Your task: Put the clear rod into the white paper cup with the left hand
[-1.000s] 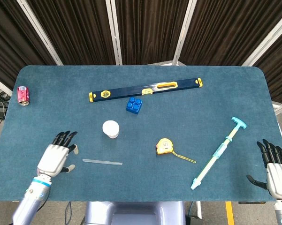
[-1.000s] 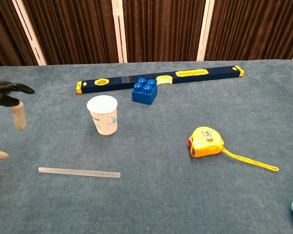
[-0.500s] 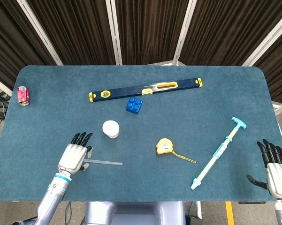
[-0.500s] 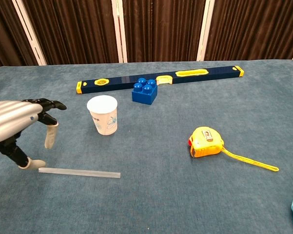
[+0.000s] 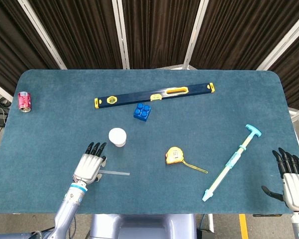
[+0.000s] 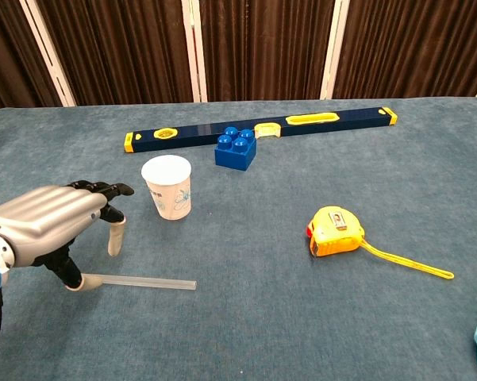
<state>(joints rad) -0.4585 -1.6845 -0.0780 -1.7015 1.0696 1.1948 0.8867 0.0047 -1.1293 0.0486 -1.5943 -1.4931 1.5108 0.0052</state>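
Note:
The clear rod [image 5: 114, 173] [image 6: 147, 282] lies flat on the blue table, in front of the white paper cup [image 5: 117, 137] [image 6: 167, 186], which stands upright. My left hand [image 5: 89, 166] [image 6: 51, 223] hovers over the rod's left end with its fingers spread and pointing away, holding nothing; in the chest view its thumb is down beside the rod's left tip. My right hand [image 5: 290, 175] hovers open at the table's near right corner, far from the rod.
A yellow tape measure [image 5: 174, 155] [image 6: 334, 230] lies right of the rod. A blue block [image 5: 142, 111] [image 6: 236, 145] and a long level [image 5: 154, 95] [image 6: 262, 128] sit behind the cup. A teal-handled tool [image 5: 231, 162] is at right, a red can [image 5: 24, 101] at far left.
My left hand has moved to the right along the table's near side until it covers the rod's left end. The rod, the cup and the right hand have not moved.

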